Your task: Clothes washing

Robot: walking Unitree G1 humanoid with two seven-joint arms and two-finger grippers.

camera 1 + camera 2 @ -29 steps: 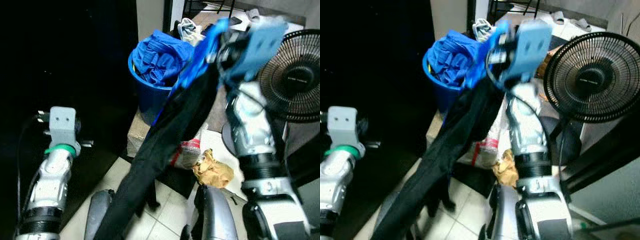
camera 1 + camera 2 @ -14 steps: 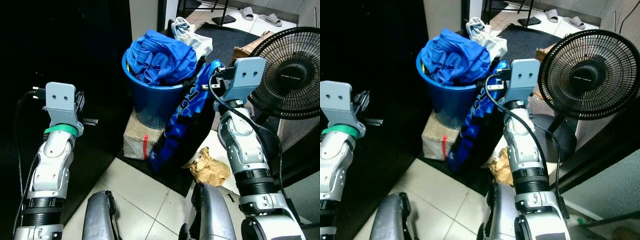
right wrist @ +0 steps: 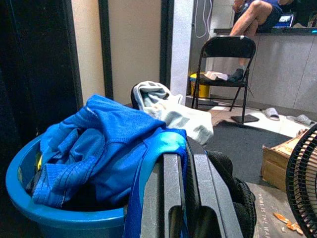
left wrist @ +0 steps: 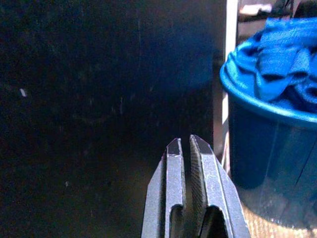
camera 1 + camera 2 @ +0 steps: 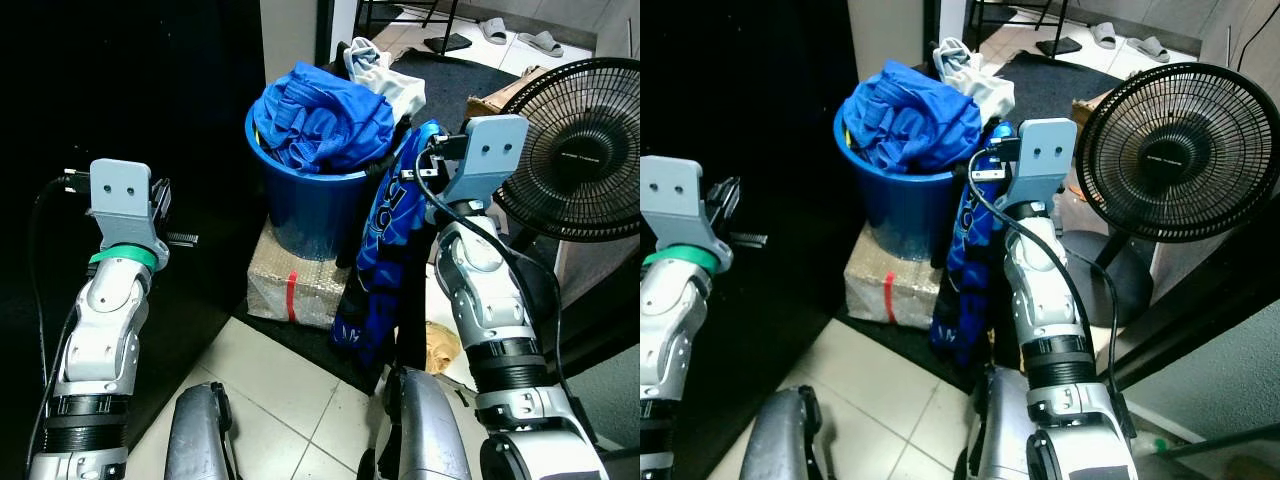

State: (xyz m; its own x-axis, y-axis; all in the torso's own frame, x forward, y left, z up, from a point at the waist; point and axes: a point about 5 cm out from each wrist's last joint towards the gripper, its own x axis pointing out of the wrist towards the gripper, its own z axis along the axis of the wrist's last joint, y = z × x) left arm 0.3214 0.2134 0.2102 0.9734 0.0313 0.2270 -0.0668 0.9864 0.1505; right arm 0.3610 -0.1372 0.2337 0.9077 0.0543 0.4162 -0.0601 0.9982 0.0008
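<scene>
Blue-and-black sports garment (image 5: 385, 255) with white lettering: hangs from the right gripper (image 3: 185, 163), fingers clamped on a fold of it, cloth draping straight down below the fingers to near the floor tiles. Round blue plastic bucket (image 5: 310, 205), heaped with crumpled blue clothes (image 5: 320, 115), stands just beside the gripper on its left, on a tape-wrapped cardboard box (image 5: 295, 285). Step in hand, by my reading: holding one piece already out of the load for washing. Next move calls for carrying it clear and keeping the trailing end off the floor. Left gripper (image 4: 189, 148) held out before a dark panel, fingers pressed together on nothing. In the way: black pedestal fan (image 5: 575, 150) close on the gripper's right; a white-grey cloth (image 3: 173, 111) beyond the bucket. Further off, a black folding chair (image 3: 225, 64) and a seated person's legs (image 3: 255, 15).
</scene>
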